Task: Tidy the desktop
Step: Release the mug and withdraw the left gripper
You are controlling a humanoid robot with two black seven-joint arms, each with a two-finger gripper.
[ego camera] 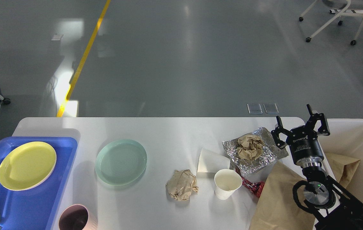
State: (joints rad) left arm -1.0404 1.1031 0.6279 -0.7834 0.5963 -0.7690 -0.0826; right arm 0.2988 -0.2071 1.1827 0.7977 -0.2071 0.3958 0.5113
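Currently my right gripper [300,122] hovers by the foil [251,155] at the desktop [156,134] edge, fingers spread, empty.

The desktop [168,134] is a large white tabletop with rounded far corners, smooth and slightly glossy — light reflects off its middle. It lies flat, spanning most of the lower view — cluttered, mostly toward its right.

Single head cam, high & fwd-down over the desktop [168,134], mid-range, floor beyond.
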